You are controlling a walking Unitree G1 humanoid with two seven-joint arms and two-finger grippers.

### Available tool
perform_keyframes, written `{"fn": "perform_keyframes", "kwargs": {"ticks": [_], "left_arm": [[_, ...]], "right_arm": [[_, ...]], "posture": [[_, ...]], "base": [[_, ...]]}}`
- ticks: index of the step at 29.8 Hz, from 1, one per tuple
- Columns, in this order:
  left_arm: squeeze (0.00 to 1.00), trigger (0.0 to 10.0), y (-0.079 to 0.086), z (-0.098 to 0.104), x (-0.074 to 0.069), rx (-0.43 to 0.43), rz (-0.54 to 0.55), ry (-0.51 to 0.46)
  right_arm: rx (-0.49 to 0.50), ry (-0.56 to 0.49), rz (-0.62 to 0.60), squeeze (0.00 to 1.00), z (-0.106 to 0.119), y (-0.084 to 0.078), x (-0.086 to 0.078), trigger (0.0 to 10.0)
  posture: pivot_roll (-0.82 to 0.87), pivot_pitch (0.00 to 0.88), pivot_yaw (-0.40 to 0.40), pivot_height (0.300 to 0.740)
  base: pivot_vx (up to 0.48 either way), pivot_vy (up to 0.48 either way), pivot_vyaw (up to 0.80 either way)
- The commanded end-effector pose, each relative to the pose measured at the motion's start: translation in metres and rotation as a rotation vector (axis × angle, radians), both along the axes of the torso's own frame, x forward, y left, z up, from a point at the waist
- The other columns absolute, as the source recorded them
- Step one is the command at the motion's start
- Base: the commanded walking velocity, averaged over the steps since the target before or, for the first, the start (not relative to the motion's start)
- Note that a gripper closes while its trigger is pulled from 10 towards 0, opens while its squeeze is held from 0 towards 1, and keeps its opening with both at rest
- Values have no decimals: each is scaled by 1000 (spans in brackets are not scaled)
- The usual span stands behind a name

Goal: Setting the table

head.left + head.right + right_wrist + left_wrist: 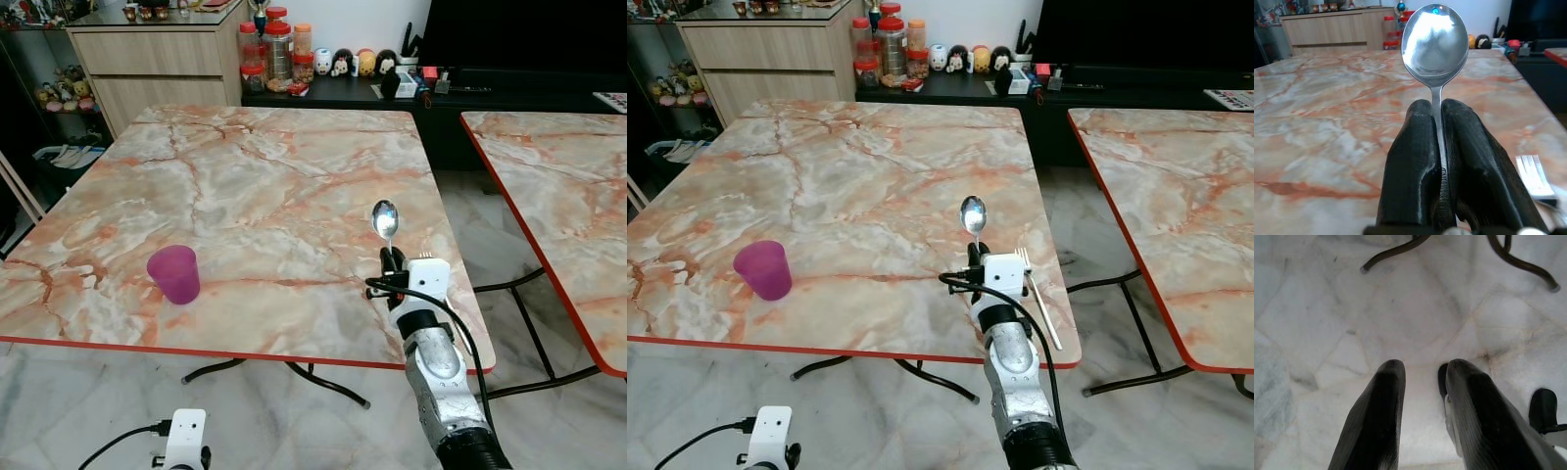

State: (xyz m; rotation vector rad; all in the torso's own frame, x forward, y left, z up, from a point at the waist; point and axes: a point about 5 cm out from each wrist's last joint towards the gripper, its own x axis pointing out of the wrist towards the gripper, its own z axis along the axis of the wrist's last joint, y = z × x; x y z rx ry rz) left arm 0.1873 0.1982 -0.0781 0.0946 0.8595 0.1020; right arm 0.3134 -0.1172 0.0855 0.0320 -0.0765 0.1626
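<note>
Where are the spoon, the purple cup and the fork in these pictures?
spoon [1435, 44], right wrist view, on its bowl.
purple cup [174, 273], left eye view, on its side wall.
fork [1036, 294], right eye view, on its handle.

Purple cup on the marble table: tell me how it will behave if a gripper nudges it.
The purple cup looks like thin translucent plastic, so it is probably light and would slide easily on the glossy table. It stands upright, taller than wide, so a push near its rim may tip it. Once on its side it would likely roll in a curve.
</note>
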Motion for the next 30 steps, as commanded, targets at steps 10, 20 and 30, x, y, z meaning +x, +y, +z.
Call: {"fn": "perform_keyframes", "kwargs": {"ticks": [10, 20, 30], "left_arm": [[0, 10000, 1, 2, 4, 21, -20, -5], [0, 10000, 1, 2, 3, 26, -22, 0], [0, 10000, 1, 1, 3, 26, -21, 1]], "right_arm": [[-12, -14, 2, 0, 4, 1, 4, 10000], [-11, -12, -9, 0, 3, -1, 3, 10000], [-9, -12, -18, 0, 3, -3, 3, 10000]], "posture": [[-2, 0, -12, 740], [-5, 0, -7, 740], [-5, 0, -9, 740]], "base": [[0, -276, 0], [0, -278, 0], [0, -279, 0]]}}
